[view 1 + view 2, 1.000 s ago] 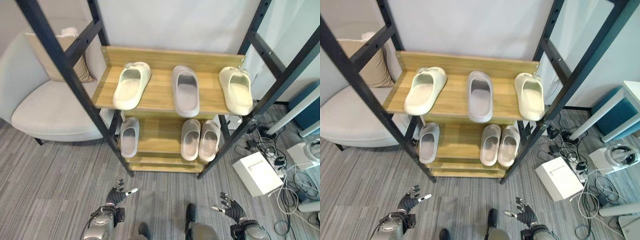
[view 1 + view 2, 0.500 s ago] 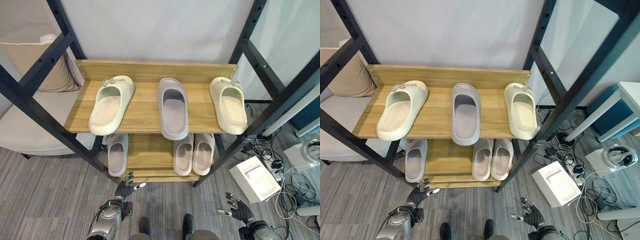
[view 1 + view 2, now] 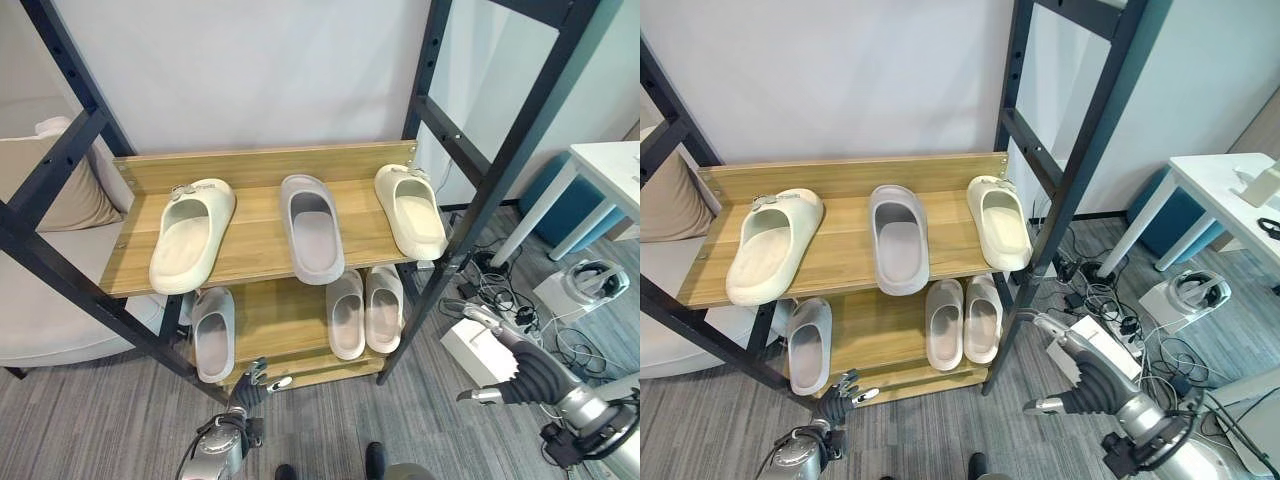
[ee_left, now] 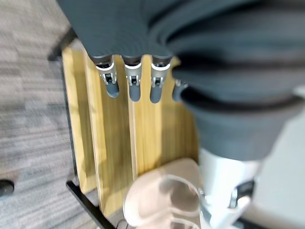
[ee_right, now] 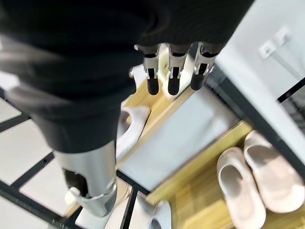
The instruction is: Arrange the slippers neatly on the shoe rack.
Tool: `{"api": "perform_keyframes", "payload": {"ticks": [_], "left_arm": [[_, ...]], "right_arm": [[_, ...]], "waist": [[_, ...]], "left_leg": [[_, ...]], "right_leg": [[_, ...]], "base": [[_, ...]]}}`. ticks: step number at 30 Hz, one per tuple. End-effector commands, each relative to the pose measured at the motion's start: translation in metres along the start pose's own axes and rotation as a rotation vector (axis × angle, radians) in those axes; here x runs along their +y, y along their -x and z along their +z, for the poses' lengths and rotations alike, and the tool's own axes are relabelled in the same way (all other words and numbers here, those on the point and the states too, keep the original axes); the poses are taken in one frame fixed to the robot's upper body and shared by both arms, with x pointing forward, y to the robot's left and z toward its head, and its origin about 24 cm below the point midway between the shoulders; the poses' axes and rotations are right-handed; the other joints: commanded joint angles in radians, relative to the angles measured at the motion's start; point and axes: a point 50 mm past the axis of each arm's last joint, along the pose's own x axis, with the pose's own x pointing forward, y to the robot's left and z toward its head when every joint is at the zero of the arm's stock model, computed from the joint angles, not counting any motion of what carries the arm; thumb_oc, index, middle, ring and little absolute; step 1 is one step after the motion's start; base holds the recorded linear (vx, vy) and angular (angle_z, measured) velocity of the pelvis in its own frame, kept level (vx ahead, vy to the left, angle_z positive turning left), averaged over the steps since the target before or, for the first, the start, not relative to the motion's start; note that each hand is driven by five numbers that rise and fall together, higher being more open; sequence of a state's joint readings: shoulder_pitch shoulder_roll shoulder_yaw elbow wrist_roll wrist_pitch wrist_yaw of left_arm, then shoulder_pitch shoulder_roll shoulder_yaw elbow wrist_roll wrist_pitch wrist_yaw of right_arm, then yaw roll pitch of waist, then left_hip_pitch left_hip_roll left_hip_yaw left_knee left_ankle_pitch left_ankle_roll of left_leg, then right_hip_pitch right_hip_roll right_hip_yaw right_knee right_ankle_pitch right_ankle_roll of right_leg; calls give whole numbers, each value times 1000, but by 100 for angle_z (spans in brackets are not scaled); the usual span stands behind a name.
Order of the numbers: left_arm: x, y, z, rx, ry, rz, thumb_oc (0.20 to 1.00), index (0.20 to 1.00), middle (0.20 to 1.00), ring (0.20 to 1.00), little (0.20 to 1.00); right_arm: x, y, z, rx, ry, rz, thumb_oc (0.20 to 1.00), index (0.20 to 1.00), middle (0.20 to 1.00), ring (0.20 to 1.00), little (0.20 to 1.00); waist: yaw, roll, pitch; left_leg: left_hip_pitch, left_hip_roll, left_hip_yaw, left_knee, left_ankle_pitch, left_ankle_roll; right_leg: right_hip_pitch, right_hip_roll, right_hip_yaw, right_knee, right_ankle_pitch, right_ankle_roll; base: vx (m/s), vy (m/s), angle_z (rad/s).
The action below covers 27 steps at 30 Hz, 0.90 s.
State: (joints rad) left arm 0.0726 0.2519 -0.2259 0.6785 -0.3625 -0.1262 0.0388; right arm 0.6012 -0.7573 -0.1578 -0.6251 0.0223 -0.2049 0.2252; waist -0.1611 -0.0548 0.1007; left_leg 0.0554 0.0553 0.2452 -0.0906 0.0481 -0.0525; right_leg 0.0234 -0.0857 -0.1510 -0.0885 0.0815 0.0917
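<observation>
Slippers sat on the shoe rack [image 3: 255,245]: a cream slipper [image 3: 190,234], a grey slipper [image 3: 311,227] and another cream slipper [image 3: 411,209] on its upper shelf, a single slipper [image 3: 212,332] and a close pair [image 3: 365,310] on its lower shelf. Below the rack's front, the left hand [image 3: 250,385] hung with fingers straight, empty. Beside the rack's right post, the right hand [image 3: 510,360] was spread, holding nothing.

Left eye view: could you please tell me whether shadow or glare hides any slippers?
Left eye view: no glare; the upper shelf and its grey slipper are evenly lit; the lower shelf lies in shadow, its slipper pair dimmer yet distinct. Right wrist view: that pair looks bright.
</observation>
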Motion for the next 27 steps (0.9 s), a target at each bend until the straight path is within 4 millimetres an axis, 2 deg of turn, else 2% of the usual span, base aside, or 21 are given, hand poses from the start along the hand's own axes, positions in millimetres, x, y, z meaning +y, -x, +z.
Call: {"api": "perform_keyframes", "payload": {"ticks": [1, 5, 8, 12, 13, 17, 20, 24, 27], "left_arm": [[12, -11, 30, -126, -31, 28, 1000, 1000, 1000, 1000, 1000], [4, -10, 29, -136, -2, 23, 1000, 1000, 1000, 1000, 1000], [-4, -10, 29, -138, 3, 14, 1000, 1000, 1000, 1000, 1000], [-9, -11, 29, -130, -21, 9, 1000, 1000, 1000, 1000, 1000], [-14, -12, 30, -127, -35, -3, 1000, 1000, 1000, 1000, 1000], [-16, -13, 29, -118, -47, -3, 1000, 1000, 1000, 1000, 1000], [-15, -13, 30, -116, -60, -1, 1000, 1000, 1000, 1000, 1000], [-14, -13, 31, -119, -58, 7, 1000, 1000, 1000, 1000, 1000], [-14, -12, 30, -114, -63, 3, 1000, 1000, 1000, 1000, 1000]], "right_arm": [[-22, -9, 21, -179, 36, -139, 1000, 1000, 1000, 1000, 1000], [-37, -17, 33, -273, 140, -364, 1000, 1000, 1000, 1000, 1000], [-32, -37, 35, -329, 169, -500, 1000, 1000, 1000, 1000, 1000], [-25, -55, 34, -323, 243, -513, 1000, 1000, 1000, 1000, 1000], [-22, -66, 32, -315, 282, -533, 1000, 1000, 1000, 1000, 1000], [-22, -81, 32, -321, 304, -554, 1000, 1000, 1000, 1000, 1000], [-29, -103, 35, -340, 330, -594, 1000, 1000, 1000, 1000, 1000], [-35, -115, 41, -367, 328, -632, 1000, 1000, 1000, 1000, 1000], [-38, -133, 42, -359, 312, -644, 1000, 1000, 1000, 1000, 1000]], "waist": [[12, -9, 8], [5, 4, -1], [26, 14, -4], [50, 16, -3], [74, 18, -4], [98, 17, -3], [138, 14, -5], [157, 12, -6], [186, 8, -8]], "left_leg": [[43, 37, -5, 3, -20, -32], [48, 39, 0, 3, -25, -29], [51, 40, -7, 3, -25, -26], [51, 38, -17, 3, -25, -26], [52, 36, -31, 3, -25, -26], [52, 34, -45, 3, -25, -24], [52, 27, -65, 3, -29, -20], [52, 25, -73, 3, -30, -20], [49, 19, -86, 3, -32, -19]], "right_leg": [[15, -49, 9, 30, -19, 87], [16, -45, 14, 30, -20, 86], [22, -44, 8, 29, -23, 82], [33, -45, -1, 23, -24, 81], [44, -47, -15, 19, -27, 79], [60, -50, -34, 13, -30, 78], [74, -56, -49, 8, -33, 78], [81, -58, -60, 5, -35, 79], [87, -63, -72, 1, -36, 78]], "base": [[-24, -1, -28], [-8, 0, -7], [-4, -1, -3], [5, -1, 8], [29, 6, 18], [30, 7, 21], [53, 18, 15], [34, 19, 18], [33, 26, 12]]}}
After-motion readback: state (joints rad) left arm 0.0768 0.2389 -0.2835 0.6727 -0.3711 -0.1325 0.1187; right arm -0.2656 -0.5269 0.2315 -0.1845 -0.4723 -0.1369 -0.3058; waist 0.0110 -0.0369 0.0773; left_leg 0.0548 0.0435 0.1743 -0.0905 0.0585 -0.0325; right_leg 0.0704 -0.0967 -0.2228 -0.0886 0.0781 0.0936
